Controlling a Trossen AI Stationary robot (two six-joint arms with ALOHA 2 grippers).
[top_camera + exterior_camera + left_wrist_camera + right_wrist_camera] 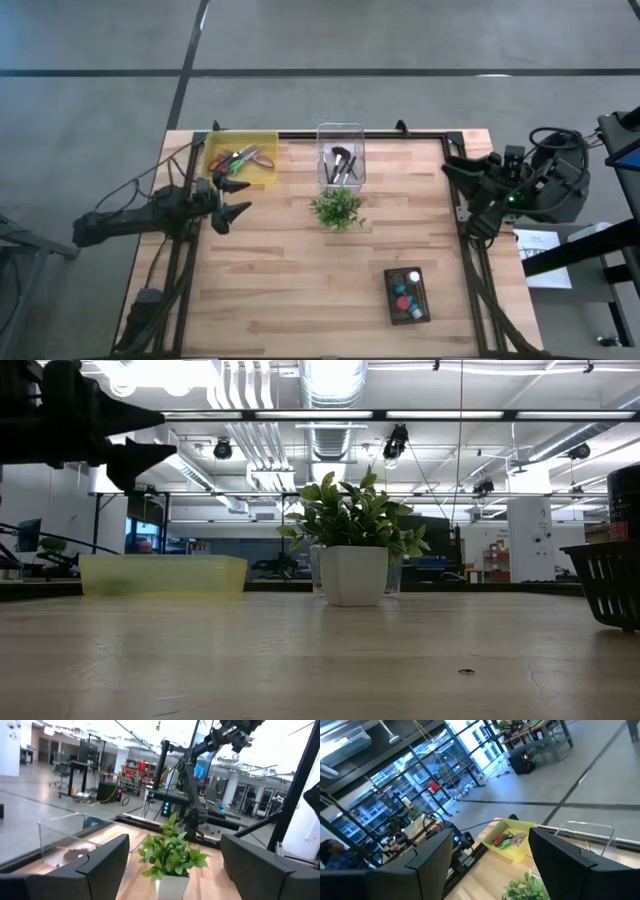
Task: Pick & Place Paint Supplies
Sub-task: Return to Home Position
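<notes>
High view puts the paint bottles (404, 290) inside the black bin (426, 300) at the table's 5 o'clock. The scissors (243, 157) lie in the yellow tray (268, 148) at 10 o'clock and the brushes (340, 162) in the clear box (340, 130) at 12. The left gripper (243, 197) at 9 o'clock and the right gripper (492, 870) at 3 o'clock both have their fingers spread, holding nothing.

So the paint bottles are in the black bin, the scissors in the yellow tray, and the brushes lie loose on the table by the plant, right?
Not quite: the brushes are inside the clear box, not loose on the table; the high view shows it. The paint bottles in the black bin and scissors in the yellow tray are right.
</notes>
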